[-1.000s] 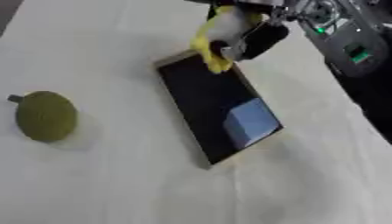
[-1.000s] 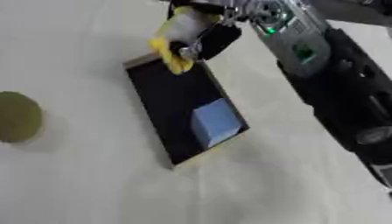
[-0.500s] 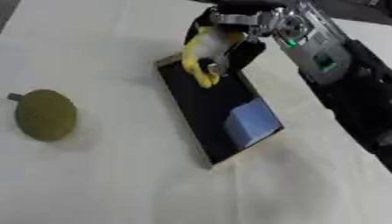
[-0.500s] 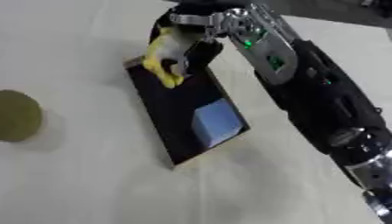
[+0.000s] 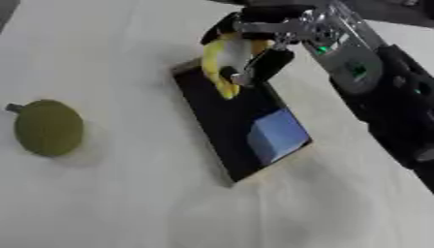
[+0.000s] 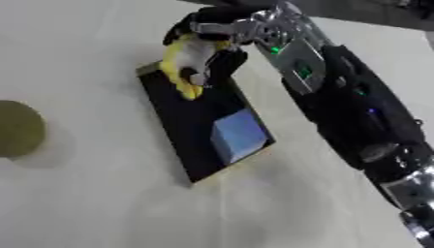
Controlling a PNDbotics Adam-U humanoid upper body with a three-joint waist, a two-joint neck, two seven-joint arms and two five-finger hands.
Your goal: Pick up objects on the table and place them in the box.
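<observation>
Right now your right hand point(image 5: 254, 53) has its fingers curled round a yellow and white soft toy, held over the far end of the box point(image 5: 237, 131); no readable writing shows.

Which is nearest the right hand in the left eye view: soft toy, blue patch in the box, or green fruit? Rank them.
1. soft toy: held in the right hand, over the box's far end.
2. blue patch: inside the box, toward its near end.
3. green fruit: far left on the table.

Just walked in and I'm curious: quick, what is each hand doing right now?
Right hand: shut on a yellow thing, over the far end of the dark box.
Left hand: not in view.
</observation>
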